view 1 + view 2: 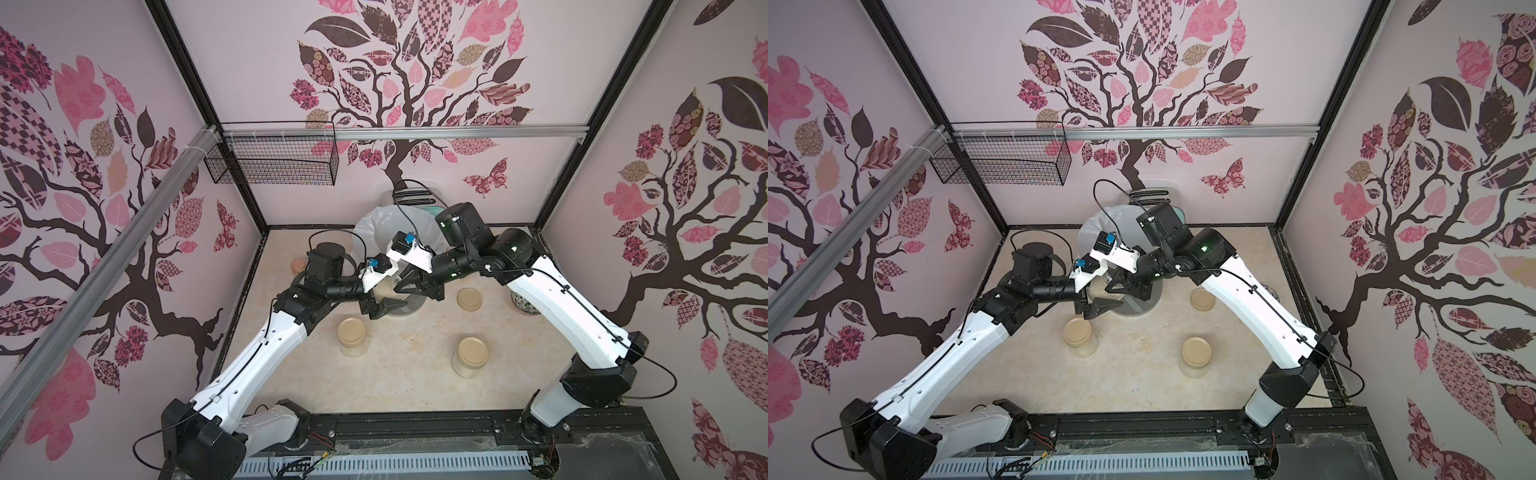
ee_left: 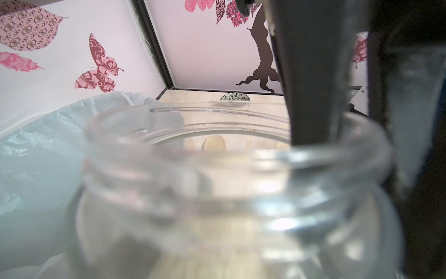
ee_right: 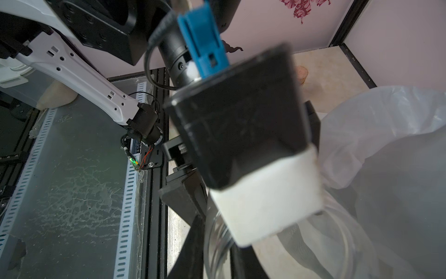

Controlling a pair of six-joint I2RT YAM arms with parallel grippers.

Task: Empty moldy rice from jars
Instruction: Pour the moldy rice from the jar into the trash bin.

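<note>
An open jar (image 1: pixel 390 291) with moldy rice (image 1: pixel 385 286) in it hangs between both arms, just in front of the bin. My left gripper (image 1: pixel 380 309) is shut on the jar's body. My right gripper (image 1: pixel 405 283) is shut on its rim. In the left wrist view the jar's mouth (image 2: pixel 217 149) fills the frame, with one dark finger (image 2: pixel 311 96) of the right gripper inside the rim and the other outside. The right wrist view shows that gripper (image 3: pixel 217 251) astride the glass rim (image 3: pixel 211 232). Two more jars (image 1: pixel 352 336) (image 1: pixel 471 356) stand lidded on the table.
A bin lined with a white bag (image 1: pixel 374 224) stands at the back behind the held jar. A loose beige lid (image 1: pixel 469 299) lies to the right, next to a dark patterned bowl (image 1: pixel 521 301). A small round object (image 1: pixel 298 266) sits at the back left.
</note>
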